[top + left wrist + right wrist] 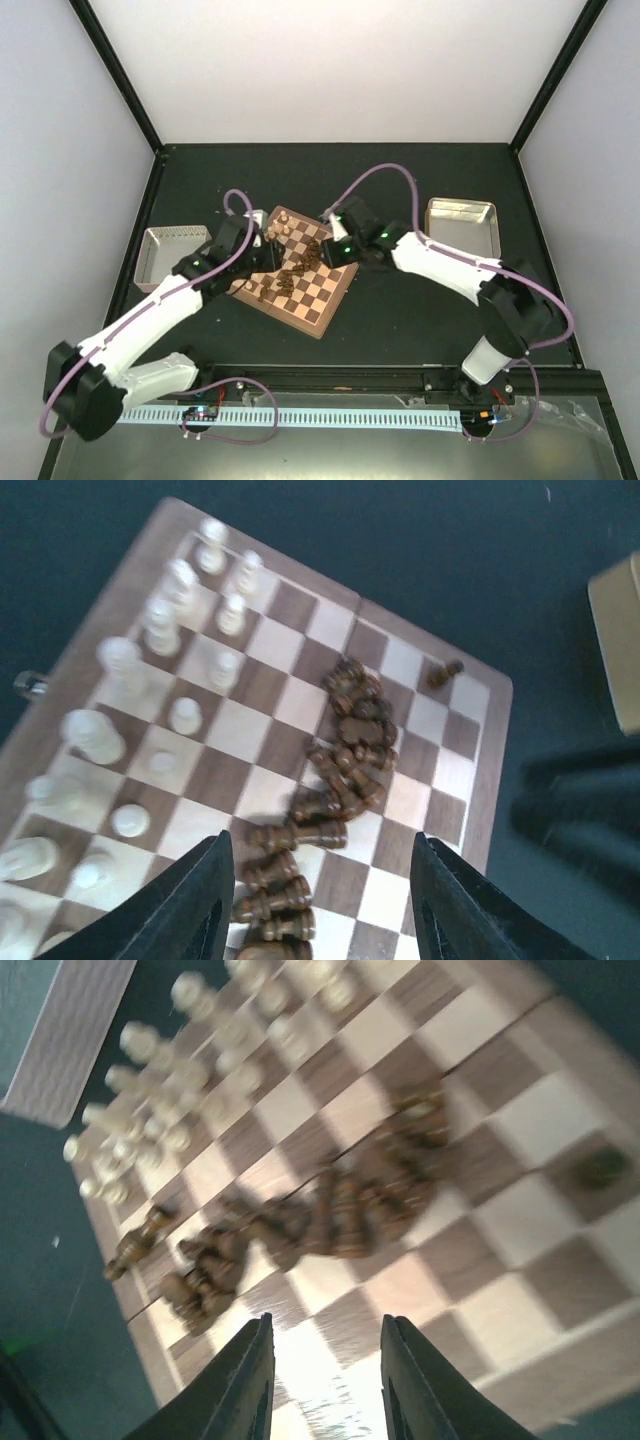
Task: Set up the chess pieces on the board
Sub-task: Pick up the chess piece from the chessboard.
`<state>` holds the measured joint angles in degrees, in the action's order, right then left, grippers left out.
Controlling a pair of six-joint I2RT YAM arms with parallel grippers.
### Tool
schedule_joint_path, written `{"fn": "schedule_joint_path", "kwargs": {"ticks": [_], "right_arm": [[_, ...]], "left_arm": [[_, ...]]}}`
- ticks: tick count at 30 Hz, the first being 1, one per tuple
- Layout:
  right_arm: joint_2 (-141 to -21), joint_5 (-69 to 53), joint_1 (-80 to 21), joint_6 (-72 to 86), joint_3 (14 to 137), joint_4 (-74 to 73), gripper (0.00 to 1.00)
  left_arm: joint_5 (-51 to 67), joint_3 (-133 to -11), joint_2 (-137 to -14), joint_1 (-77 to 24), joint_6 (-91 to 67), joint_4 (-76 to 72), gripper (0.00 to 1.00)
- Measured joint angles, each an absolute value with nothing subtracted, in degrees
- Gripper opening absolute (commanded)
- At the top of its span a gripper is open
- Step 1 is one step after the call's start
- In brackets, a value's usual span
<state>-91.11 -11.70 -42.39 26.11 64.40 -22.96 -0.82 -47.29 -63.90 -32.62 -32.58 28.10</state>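
Your left gripper (320, 842) is open. Its two black fingers (190, 910) stand wide apart and hold nothing. It hangs over the square wooden chessboard (240, 730) with light and dark brown squares.

Right under the gap between the fingers is the near end of a heap of small dark brown wooden chess pieces (345, 770). They lie on their sides, piled on each other. The heap runs away from the fingers across the middle of the board. One lone dark piece (445, 672) sits past the far end of the heap, close to the far edge of the board. To the left of the fingers, small pale cream chess pieces (165, 630) stand up in two rows along that side of the board.

Your right gripper (327, 1322) is open too, but not as wide, and it holds nothing. It hangs over the other side of the board. The dark heap lies just ahead of its fingers, and the pale rows stand beyond the heap. A brownish piece (138, 1242) lies on its side on the board's rim, ahead and to the left. This view is blurry.

From above, the two grippers face each other across the heap, close together. A shallow silver metal tray (165, 250) sits off the board beside your left arm. A second metal tray (462, 222) sits behind your right arm.
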Motion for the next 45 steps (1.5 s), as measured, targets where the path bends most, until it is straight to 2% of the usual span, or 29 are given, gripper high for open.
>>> {"fn": "schedule_joint_path", "kwargs": {"ticks": [10,19,26,32,37,45], "right_arm": [[-103.02,-12.14,-57.82,19.16,72.95,-28.27,0.29],[-109.75,-11.00,-59.09,17.67,79.22,-30.52,0.31],[-112.97,-9.89,-59.61,16.97,85.17,-34.94,0.35],[-114.65,-9.10,-60.14,16.36,87.29,-39.48,0.30],[-114.76,-8.78,-60.58,15.84,87.31,-41.39,0.30],[-112.64,-7.55,-60.66,14.04,86.85,-41.93,0.33]], "left_arm": [[-13.63,-36.60,-41.01,-30.81,-36.51,20.91,0.60],[-24.27,-33.89,-26.17,-30.74,-39.53,20.01,0.64],[-26.94,-33.56,-24.62,-30.74,-41.80,20.27,0.64],[-27.66,-33.56,-24.36,-30.74,-43.20,20.71,0.65],[-27.33,-34.20,-23.24,-30.74,-43.72,24.14,0.67],[-20.05,-44.14,-22.35,-30.74,-41.17,34.37,0.69]]}}
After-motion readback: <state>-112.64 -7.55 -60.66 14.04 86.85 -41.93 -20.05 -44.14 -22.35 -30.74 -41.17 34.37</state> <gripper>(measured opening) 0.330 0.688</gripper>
